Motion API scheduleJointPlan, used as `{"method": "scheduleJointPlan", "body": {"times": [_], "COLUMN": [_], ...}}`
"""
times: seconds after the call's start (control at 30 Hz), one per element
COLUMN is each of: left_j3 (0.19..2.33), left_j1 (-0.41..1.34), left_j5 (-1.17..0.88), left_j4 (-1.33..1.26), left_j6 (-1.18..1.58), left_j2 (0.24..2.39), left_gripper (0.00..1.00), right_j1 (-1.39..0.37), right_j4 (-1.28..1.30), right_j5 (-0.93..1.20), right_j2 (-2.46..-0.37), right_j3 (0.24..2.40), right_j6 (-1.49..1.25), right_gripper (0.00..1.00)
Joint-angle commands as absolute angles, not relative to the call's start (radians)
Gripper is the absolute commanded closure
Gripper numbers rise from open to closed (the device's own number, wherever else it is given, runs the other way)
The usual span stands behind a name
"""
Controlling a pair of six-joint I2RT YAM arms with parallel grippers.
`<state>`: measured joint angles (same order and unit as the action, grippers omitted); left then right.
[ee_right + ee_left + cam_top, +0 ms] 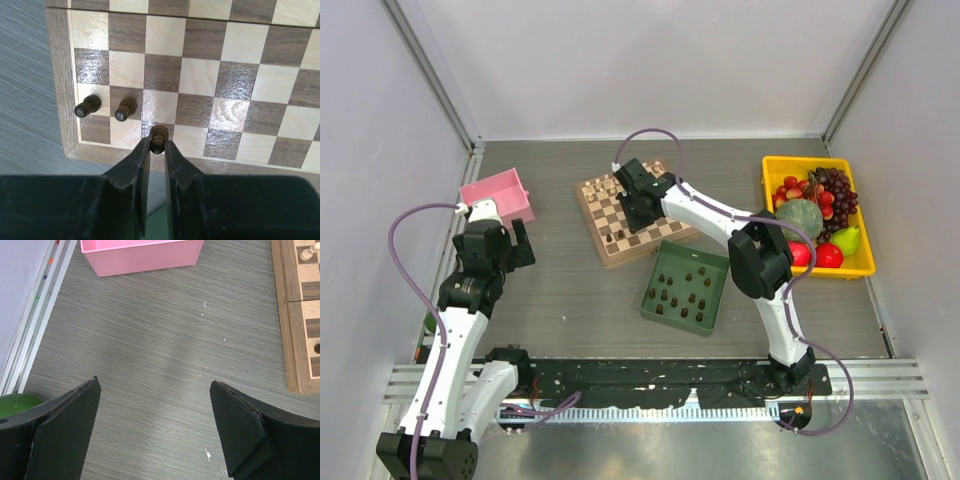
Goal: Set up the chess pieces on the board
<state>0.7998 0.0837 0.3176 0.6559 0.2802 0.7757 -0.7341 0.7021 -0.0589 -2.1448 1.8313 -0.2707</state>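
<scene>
Only the right wrist view shows the right gripper (158, 151) pinching a pawn (159, 134) at the board's (227, 95) 6 o'clock edge, while the left gripper (155, 407) gapes empty.

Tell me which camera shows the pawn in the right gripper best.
Right wrist: the dark pawn sits close-up, pinched by the right gripper over the board. Top external hides it under the gripper; left wrist doesn't show it.

Left gripper (155, 385) agape; right gripper (157, 145) tight
</scene>
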Motion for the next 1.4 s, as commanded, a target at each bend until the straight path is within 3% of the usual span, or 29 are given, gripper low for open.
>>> {"method": "scheduleJointPlan", "body": {"times": [0.0, 0.47, 0.93, 1.2, 1.37], "left_j3": [0.811, 0.815, 0.813, 0.811, 0.811], "left_j1": [0.078, 0.077, 0.075, 0.077, 0.075], "left_j5": [0.313, 0.310, 0.310, 0.308, 0.307], "left_j4": [0.630, 0.630, 0.627, 0.629, 0.629], "left_j6": [0.271, 0.270, 0.270, 0.270, 0.270], "left_j2": [0.761, 0.764, 0.764, 0.765, 0.764], "left_gripper": [0.01, 0.01, 0.01, 0.01, 0.01], "right_j1": [-0.741, -0.741, -0.739, -0.741, -0.739], "right_j4": [0.709, 0.724, 0.733, 0.750, 0.753], "right_j5": [-0.074, -0.067, -0.035, -0.040, -0.083], "right_j2": [-2.169, -2.233, -2.252, -2.238, -2.140], "right_j3": [1.913, 1.976, 2.002, 2.020, 1.980], "right_j6": [-0.250, -0.241, -0.241, -0.242, -0.239], "right_gripper": [0.85, 0.84, 0.77, 0.62, 0.61]}}
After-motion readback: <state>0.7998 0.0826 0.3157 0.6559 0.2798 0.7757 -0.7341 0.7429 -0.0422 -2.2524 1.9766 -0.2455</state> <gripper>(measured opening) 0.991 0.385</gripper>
